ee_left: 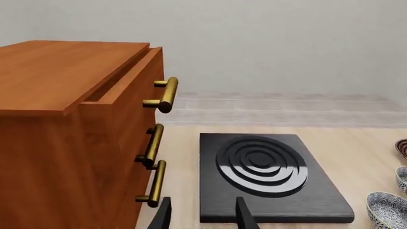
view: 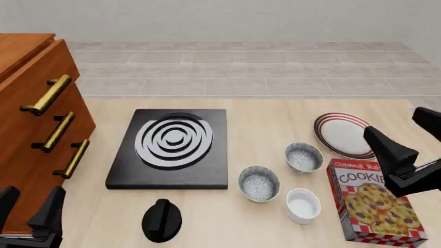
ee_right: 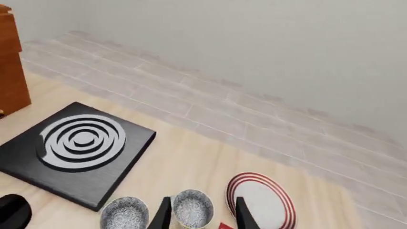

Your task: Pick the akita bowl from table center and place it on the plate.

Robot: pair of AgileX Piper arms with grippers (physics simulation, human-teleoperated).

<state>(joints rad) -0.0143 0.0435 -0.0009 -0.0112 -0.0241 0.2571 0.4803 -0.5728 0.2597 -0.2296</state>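
Two look-alike speckled bowls with dark rims stand right of table centre. The akita bowl (view: pixel 259 183) (ee_right: pixel 125 213) (ee_left: pixel 388 210) is the one nearer the middle. Its twin (view: pixel 304 157) (ee_right: pixel 192 207) sits closer to the red-striped white plate (view: pixel 344 135) (ee_right: pixel 260 200). My right gripper (view: pixel 393 123) (ee_right: pixel 202 217) hovers open above the table's right side, over the plate's right edge, holding nothing. My left gripper (view: pixel 34 190) (ee_left: pixel 203 219) is open at the near left, beside the cabinet, far from the bowls.
A plain white ramekin (view: pixel 303 205) and a cookie box (view: pixel 375 201) lie near the front right. A black stove plate (view: pixel 172 144) sits left of centre with a black knob-shaped object (view: pixel 162 220) in front of it. A wooden drawer cabinet (view: pixel 34 113) fills the left side.
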